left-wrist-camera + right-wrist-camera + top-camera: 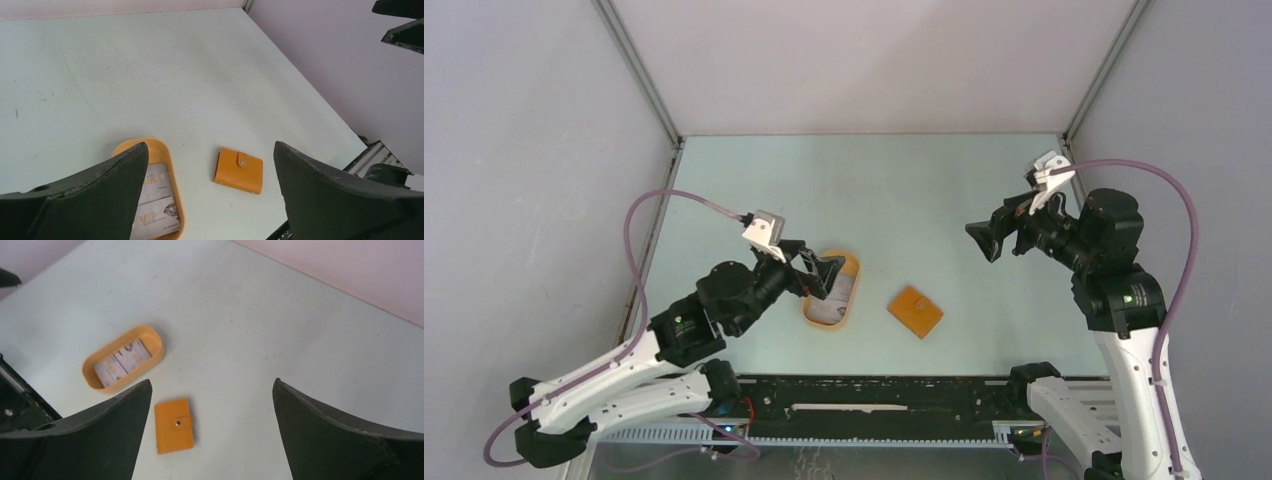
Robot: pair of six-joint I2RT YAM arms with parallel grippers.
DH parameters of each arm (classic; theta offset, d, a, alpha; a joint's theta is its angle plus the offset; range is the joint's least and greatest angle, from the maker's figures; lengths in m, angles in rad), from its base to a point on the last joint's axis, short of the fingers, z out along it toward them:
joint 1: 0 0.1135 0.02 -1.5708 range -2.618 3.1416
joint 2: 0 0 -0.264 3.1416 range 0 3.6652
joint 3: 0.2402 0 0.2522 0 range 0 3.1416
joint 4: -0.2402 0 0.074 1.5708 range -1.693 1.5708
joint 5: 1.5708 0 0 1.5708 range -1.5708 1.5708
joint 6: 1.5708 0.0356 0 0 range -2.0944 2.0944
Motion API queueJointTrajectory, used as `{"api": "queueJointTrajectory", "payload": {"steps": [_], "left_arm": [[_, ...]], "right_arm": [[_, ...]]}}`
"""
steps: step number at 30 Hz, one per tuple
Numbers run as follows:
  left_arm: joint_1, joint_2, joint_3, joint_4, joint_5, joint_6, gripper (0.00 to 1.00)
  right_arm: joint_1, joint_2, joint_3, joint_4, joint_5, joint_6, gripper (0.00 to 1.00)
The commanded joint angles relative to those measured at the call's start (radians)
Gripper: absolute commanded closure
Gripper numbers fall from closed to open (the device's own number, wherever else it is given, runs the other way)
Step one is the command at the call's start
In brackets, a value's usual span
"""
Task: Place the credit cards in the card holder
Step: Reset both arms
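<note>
Held wide and empty, the left gripper (826,272) is poised over the oval orange tray (131,374), where the credit cards (122,359) are laid. Rightward, the closed card holder (174,425) is set on the table (924,190); the right gripper (984,243) is spread, empty.

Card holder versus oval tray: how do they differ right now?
The card holder is flat and squarish; the tray is oval with a raised rim. The card holder is folded shut, showing no cards; the tray is open and holds the credit cards. Both are orange and lie apart on the table.
</note>
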Motion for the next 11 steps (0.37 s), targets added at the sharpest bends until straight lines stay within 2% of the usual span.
{"api": "queueJointTrajectory", "payload": {"steps": [1,11], "left_arm": [[0.008,-0.03,0.088,-0.121,0.028,0.028,0.0],[0.008,-0.136,0.097,-0.235,0.014,-0.018,0.0]], "right_arm": [[-0.005,0.01,0.066,0.004,0.038,0.141,0.0],[-0.024,0.021,0.133,-0.083,-0.098,0.084,0.0]]}}
